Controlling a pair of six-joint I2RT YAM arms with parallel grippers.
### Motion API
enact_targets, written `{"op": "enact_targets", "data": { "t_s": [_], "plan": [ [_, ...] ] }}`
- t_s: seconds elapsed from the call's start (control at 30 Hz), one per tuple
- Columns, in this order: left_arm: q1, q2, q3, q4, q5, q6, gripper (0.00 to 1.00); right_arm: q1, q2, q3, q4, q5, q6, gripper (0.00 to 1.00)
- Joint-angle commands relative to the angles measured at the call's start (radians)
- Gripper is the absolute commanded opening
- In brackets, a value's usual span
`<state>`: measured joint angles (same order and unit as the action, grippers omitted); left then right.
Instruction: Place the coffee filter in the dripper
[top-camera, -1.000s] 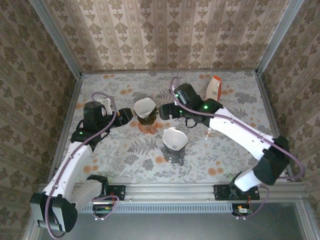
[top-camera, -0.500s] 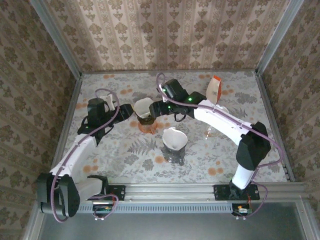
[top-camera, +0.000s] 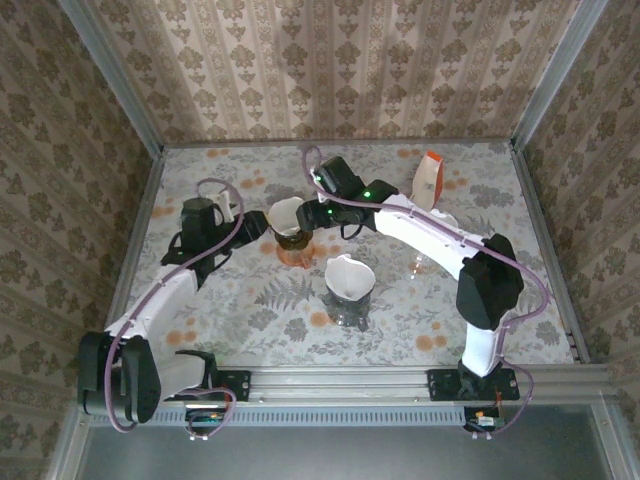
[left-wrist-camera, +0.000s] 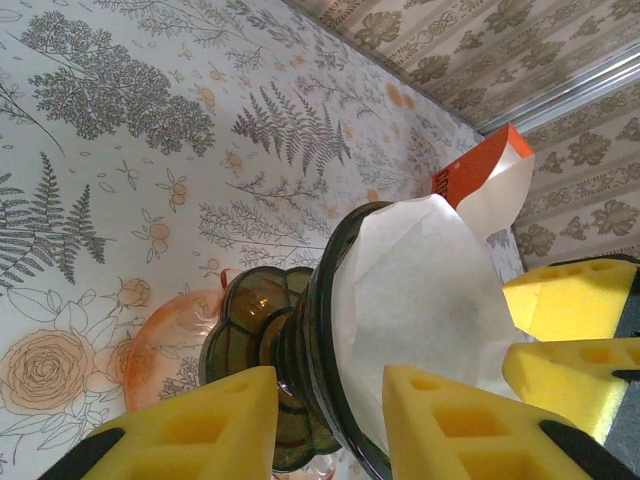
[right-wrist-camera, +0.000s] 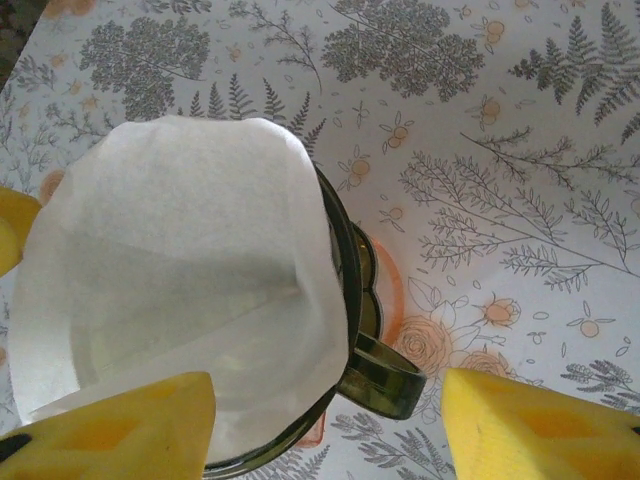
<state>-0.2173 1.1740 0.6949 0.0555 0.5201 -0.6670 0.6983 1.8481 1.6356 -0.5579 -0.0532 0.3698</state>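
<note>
Left end effector (left-wrist-camera: 328, 400) is up at bowl height by the dark green dripper (left-wrist-camera: 300, 340), one yellow finger by the stem and the other up at the bowl's rim. The jaws are narrow, but I cannot tell whether they really pinch the glass. The dripper stands upright on an orange glass cup, right between those fingers. The white paper filter (left-wrist-camera: 420, 290) sits in the dripper's bowl with its edge rising above the rim, just past the finger at the rim.

On the far side of the bowl, the right end effector (right-wrist-camera: 325, 390) hangs over the same dripper with its jaws wide. One finger overlaps the filter's edge, the other is clear of the handle (right-wrist-camera: 380, 385), and nothing is gripped. Back toward the arm bases from the right end effector, a second dripper (top-camera: 348, 279) with its own filter stands on the flowered worktop (top-camera: 230, 310). Off to that end effector's right, near the back wall, stands an orange-and-white packet (top-camera: 428, 178).
</note>
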Motion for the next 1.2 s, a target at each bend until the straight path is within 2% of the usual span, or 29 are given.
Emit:
{"op": "enact_targets", "data": {
  "t_s": [0.0,0.43,0.63,0.7,0.87,1.0,1.17],
  "plan": [
    [-0.013,0.013,-0.016,0.026,0.003,-0.005,0.33,-0.001,0.014,0.011,-0.021,0.027,-0.003,0.59],
    [-0.020,0.027,-0.038,0.045,-0.002,-0.015,0.33,0.007,0.023,-0.014,-0.028,0.064,-0.018,0.58],
    [-0.022,-0.011,-0.027,0.050,0.006,-0.037,0.62,0.015,0.022,-0.014,-0.028,0.076,-0.027,0.59],
    [-0.029,-0.023,-0.016,0.042,0.006,-0.034,0.65,0.016,0.022,-0.013,-0.030,0.079,-0.028,0.59],
    [-0.062,-0.017,0.005,0.007,-0.009,-0.010,0.48,0.020,0.022,-0.009,-0.030,0.084,-0.031,0.61],
    [-0.065,-0.005,-0.003,0.002,-0.012,-0.009,0.40,0.021,0.020,0.001,-0.030,0.087,-0.035,0.65],
    [-0.068,0.002,-0.006,0.005,-0.009,-0.007,0.38,0.024,0.026,0.033,-0.036,0.088,-0.031,0.80]
  ]
}}
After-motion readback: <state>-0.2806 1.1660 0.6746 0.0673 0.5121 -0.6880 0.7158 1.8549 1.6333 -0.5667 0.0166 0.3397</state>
